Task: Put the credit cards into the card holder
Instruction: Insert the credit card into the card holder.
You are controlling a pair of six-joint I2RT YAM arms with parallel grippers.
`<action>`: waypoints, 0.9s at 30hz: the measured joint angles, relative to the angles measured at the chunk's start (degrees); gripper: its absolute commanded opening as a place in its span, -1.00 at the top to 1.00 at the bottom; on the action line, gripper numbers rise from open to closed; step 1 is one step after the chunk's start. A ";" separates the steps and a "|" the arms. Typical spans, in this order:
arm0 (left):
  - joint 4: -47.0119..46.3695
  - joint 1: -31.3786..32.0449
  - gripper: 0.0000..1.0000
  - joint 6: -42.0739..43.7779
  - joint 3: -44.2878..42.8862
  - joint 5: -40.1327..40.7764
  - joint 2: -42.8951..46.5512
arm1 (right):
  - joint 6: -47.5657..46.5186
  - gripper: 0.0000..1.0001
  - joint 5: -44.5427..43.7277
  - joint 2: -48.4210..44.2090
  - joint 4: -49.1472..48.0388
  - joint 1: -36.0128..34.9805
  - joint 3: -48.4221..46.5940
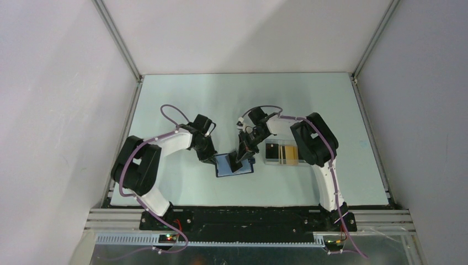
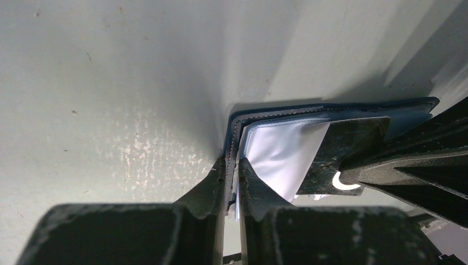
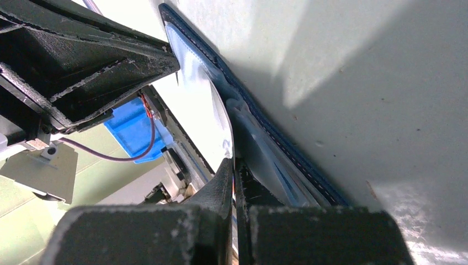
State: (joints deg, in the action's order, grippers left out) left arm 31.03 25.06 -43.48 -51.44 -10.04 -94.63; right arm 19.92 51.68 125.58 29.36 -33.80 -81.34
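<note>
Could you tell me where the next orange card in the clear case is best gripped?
Judging from the overhead view, take an orange card by its exposed long edge from above: it lies flat in the clear case, whose walls block a side approach. Finer detail is too small to tell.

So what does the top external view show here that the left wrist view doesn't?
Only the top external view shows the clear case with orange-yellow cards lying right of the card holder, plus both arms whole. Only the left wrist view shows the left gripper pinching the holder's edge, the stitched navy cover and the pale clear sleeve inside. Both show the right gripper down on the opened holder, on the table.
</note>
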 measured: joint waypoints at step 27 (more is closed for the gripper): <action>0.24 0.00 0.78 0.00 -0.13 -0.02 -0.11 | 15.39 0.28 -9.49 -5.11 -17.05 -6.80 8.20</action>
State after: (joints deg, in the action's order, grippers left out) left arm 31.27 25.06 -43.48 -51.57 -10.07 -94.74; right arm 35.31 42.19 120.46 12.32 -40.60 -73.14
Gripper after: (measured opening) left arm 0.114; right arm 0.205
